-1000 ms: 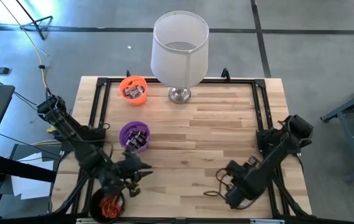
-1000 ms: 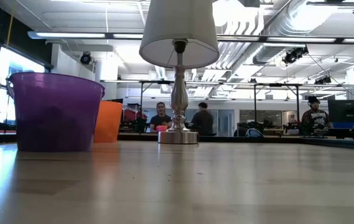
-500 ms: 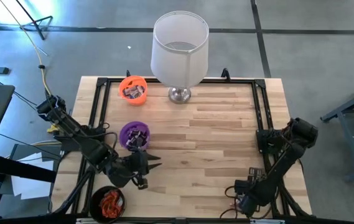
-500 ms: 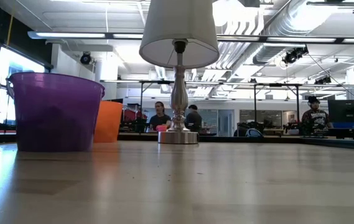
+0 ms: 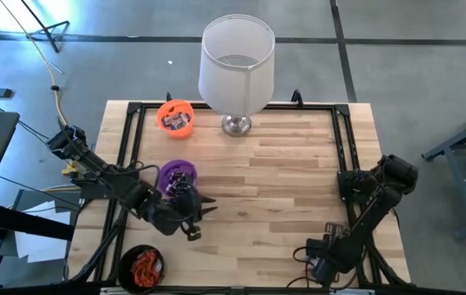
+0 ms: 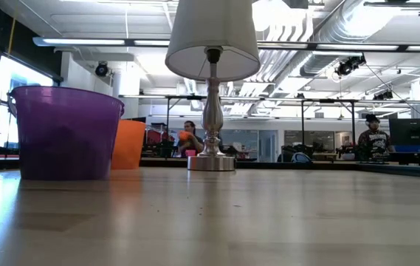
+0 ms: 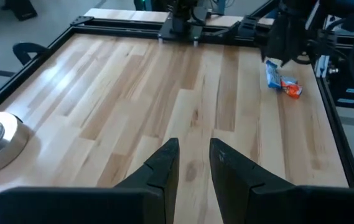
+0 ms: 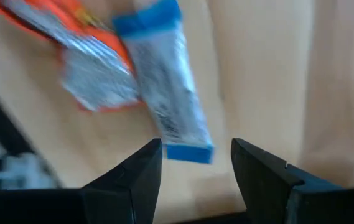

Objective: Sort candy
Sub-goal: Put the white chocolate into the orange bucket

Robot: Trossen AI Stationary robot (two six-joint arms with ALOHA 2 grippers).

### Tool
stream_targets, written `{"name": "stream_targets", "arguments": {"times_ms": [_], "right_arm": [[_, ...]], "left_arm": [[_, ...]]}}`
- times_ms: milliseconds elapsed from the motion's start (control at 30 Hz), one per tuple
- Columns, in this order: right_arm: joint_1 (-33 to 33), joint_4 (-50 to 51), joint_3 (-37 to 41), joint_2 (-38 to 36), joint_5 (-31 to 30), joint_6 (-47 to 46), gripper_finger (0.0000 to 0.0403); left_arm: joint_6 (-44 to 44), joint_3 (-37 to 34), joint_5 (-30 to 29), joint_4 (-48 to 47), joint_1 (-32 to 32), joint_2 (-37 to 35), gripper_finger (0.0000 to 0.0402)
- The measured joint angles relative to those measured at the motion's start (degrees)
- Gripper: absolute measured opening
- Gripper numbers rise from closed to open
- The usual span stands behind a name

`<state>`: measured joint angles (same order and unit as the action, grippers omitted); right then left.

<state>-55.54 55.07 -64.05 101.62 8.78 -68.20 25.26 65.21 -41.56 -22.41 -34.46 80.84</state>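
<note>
Candy (image 8: 164, 106) lies blurred under the right gripper (image 8: 192, 163), fingers parted, empty. Left gripper (image 7: 193, 163), narrowly open and empty, hovers beside the purple cup (image 5: 175, 174).

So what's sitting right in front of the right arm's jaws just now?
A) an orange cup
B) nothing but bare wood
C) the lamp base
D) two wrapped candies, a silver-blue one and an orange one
D: the right wrist view shows a silver-blue candy lying beside an orange candy on the table, just ahead of the open right gripper.
</note>
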Motion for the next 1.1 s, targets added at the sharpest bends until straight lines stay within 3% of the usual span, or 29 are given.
{"name": "stream_targets", "arguments": {"times_ms": [400, 633, 733, 833, 1033, 1100], "right_arm": [[1.8, -3.5, 1.6, 0.0, -1.9, 0.1, 0.0188], [1.8, -17.3, 7.7, -0.4, -0.5, -0.6, 0.0188], [2.0, -18.1, 8.5, -0.4, -0.4, -2.8, 0.0182], [2.6, -16.4, 8.3, -0.3, 0.6, -3.7, 0.0151], [5.0, -15.1, 8.5, -0.2, 2.4, -7.0, 0.0034], [5.8, -14.6, 8.5, -0.2, 1.9, -8.6, 0.0015]], "left_arm": [[-1.9, 0.0, 1.8, 0.0, 0.4, 0.0, 0.0076], [-1.9, 0.0, 2.3, 0.0, 0.4, 0.0, 0.0076], [-1.9, 0.0, 2.3, 0.0, 0.4, 0.0, 0.0076], [-1.9, 0.0, 2.2, 0.0, 0.4, 0.0, 0.0076], [-1.4, 0.0, 2.1, -0.3, 0.3, 0.0, 0.0076], [-1.4, 0.0, 2.8, -0.7, -0.1, 0.0, 0.0076]]}}
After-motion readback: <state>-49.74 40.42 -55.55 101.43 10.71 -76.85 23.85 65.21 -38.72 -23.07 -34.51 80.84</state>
